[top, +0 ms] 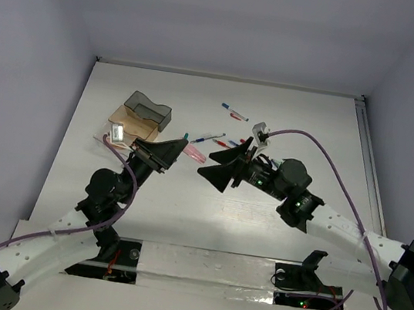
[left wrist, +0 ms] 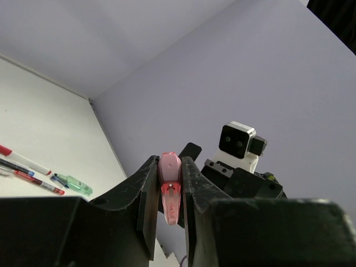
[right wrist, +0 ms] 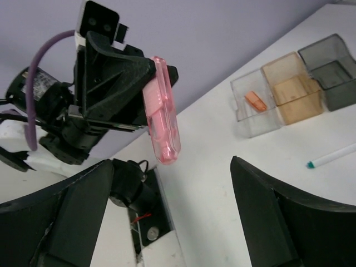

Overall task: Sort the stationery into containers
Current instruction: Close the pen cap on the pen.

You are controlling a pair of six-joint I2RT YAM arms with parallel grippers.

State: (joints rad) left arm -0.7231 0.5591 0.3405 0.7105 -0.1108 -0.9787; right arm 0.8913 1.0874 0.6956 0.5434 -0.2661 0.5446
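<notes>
Our left gripper [left wrist: 169,167] has its jaws pressed in on a pink piece [left wrist: 170,192], a translucent slip of plastic, and pinches it by its flat sides. In the left wrist view the piece stands lengthwise in the slot between the two jaws. Its pale rounded end pokes just past their tips and its redder end juts out past the jaws on the side away from the camera. Seen from the right wrist, it juts well out beyond the left jaws at a tilt.

Our right gripper [right wrist: 169,167] faces the left one tip to tip, with its jaws spread wide. The pink piece hangs ahead of their opening, in line with the gap, and touches neither right jaw. From above, the two grippers are near each other but apart.

Beyond the tips of the right jaws, off to the side of the right-hand jaw in its own view, three trays stand in a touching row on the table [top: 198,216]. They are a clear tray [right wrist: 261,125] with an orange piece [right wrist: 255,100] lying in it, a tan tray [right wrist: 295,94] and a smoky grey tray [right wrist: 334,72]. A teal-tipped pen [right wrist: 334,156] lies on the table just outside that same jaw.

Off to the left of the left jaws in their own view, a red-capped white pen [left wrist: 25,162], a thin red pen [left wrist: 41,185] and a green-capped marker [left wrist: 75,184] lie close together on the table.
</notes>
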